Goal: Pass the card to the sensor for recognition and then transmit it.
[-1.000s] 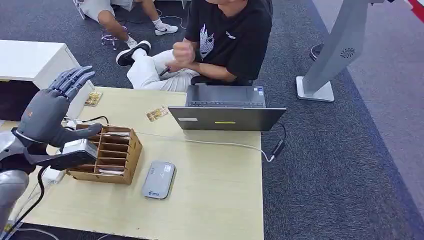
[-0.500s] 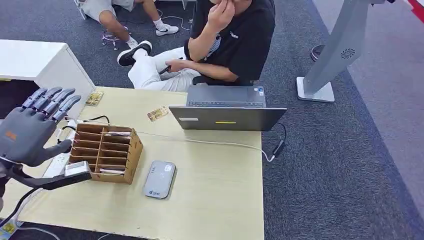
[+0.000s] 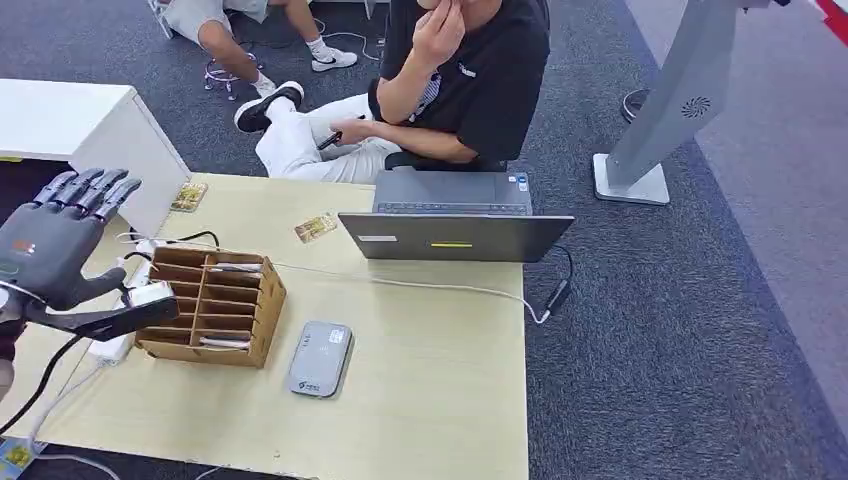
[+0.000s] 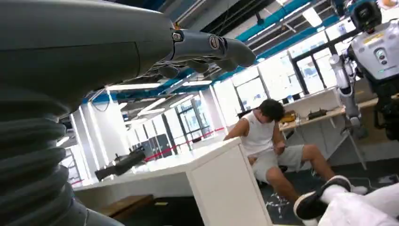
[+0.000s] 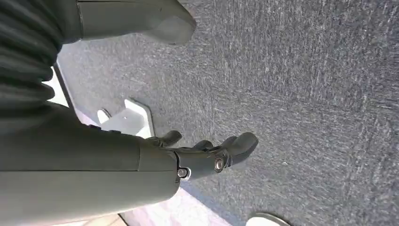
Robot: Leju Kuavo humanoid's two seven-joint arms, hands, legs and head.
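Note:
A grey card reader (image 3: 318, 360) lies flat on the wooden table (image 3: 430, 400), just right of a wooden slotted organizer (image 3: 212, 305) with cards in some slots. One gold card (image 3: 315, 228) lies loose near the laptop, another (image 3: 188, 196) at the table's far left corner. My left hand (image 3: 55, 245) hovers left of the organizer, fingers spread and straight, holding nothing; in the left wrist view its fingers (image 4: 207, 47) point into the room. My right hand (image 5: 207, 153) hangs over grey carpet, fingers loosely bent, with nothing in it.
An open laptop (image 3: 455, 220) stands at the table's far edge, its cable (image 3: 440, 288) running across to the right edge. A person (image 3: 450, 80) sits right behind it. A white power strip (image 3: 110, 345) lies left of the organizer, beside a white cabinet (image 3: 70, 130).
My left hand has drawn back leftward from above the organizer's left side, dipped, then risen slightly. The seated person has raised a hand to the face.

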